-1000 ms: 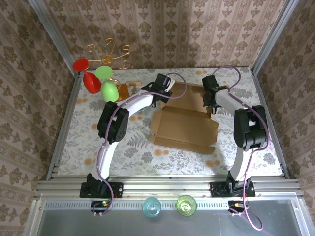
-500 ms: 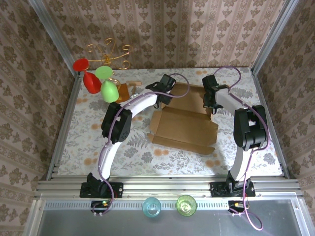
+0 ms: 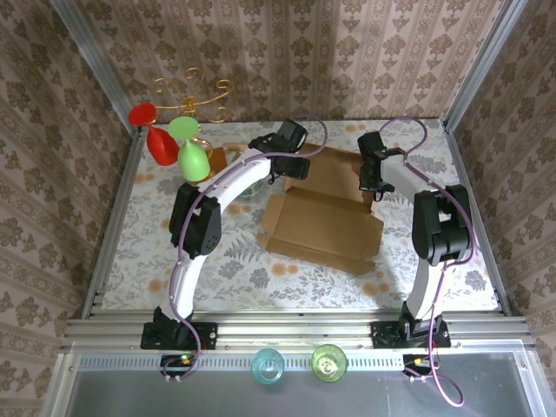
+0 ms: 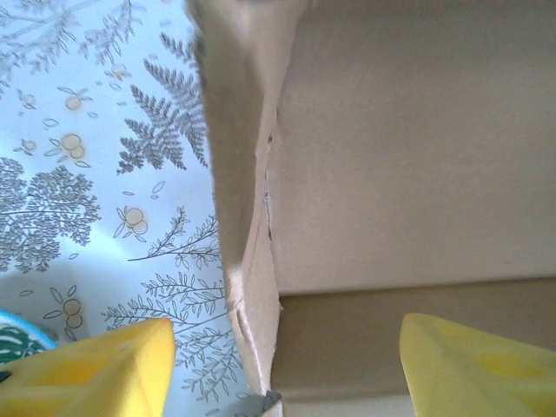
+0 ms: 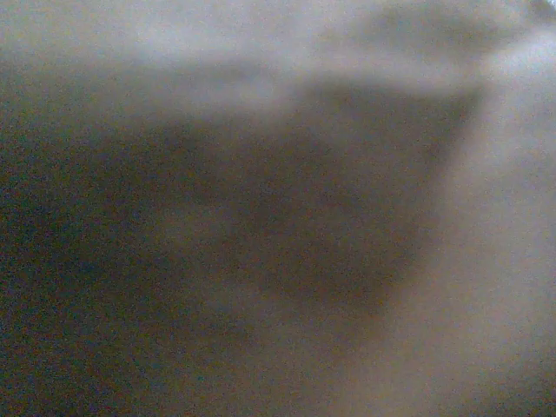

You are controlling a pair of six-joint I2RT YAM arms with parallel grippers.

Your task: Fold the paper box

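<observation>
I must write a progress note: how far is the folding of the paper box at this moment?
Done: little; the paper box lies mostly flat, with one side flap raised. In hand: the left hand is open astride that flap's edge; the right hand is shut at the far right corner, grip unclear. Left: raising walls, tucking tabs, closing the lid.

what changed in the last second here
The left gripper opened its jaws and seems to have let go of the side flap of the box; the flap now stands loose between them. That arm shifted only slightly. The box lies where it was, and the right gripper stays shut at its far right edge.
</observation>
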